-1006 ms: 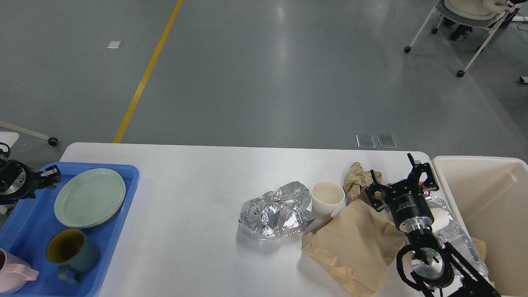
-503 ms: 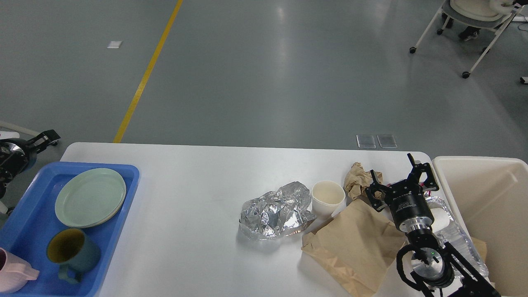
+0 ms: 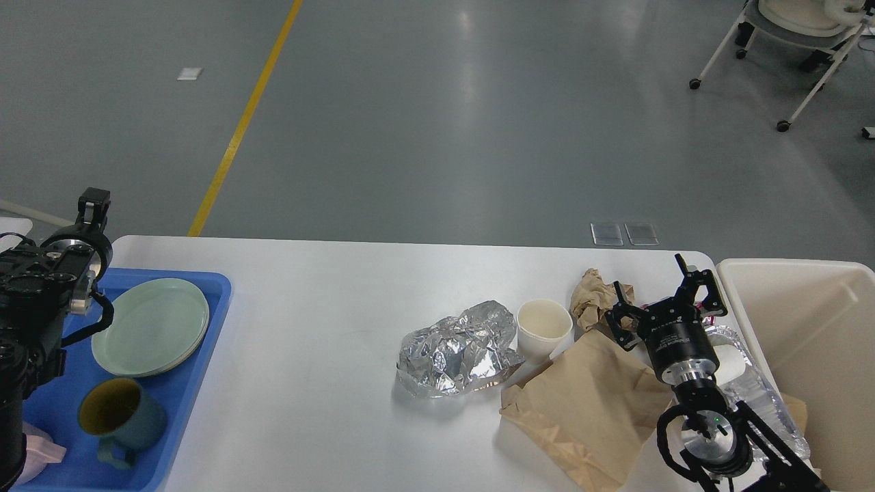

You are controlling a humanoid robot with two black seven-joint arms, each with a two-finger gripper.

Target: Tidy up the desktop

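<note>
The white desktop carries litter on its right half: crumpled foil, a white paper cup standing upright, a crumpled brown paper ball and a flat brown paper bag. My right gripper is open and empty. It is just right of the paper ball and above the bag's far edge. A clear plastic bottle lies partly hidden behind my right arm. My left gripper slants down above the blue tray's far left corner. Its fingers cannot be told apart.
A blue tray at the left edge holds green plates, a teal mug and a pink item. A beige bin stands past the table's right end. A wheeled chair stands on the floor far right.
My left arm has swung in from the left edge and risen, and its gripper now slants down beside the tray's far corner. The right arm has not moved. The wheeled chair shifted right.
</note>
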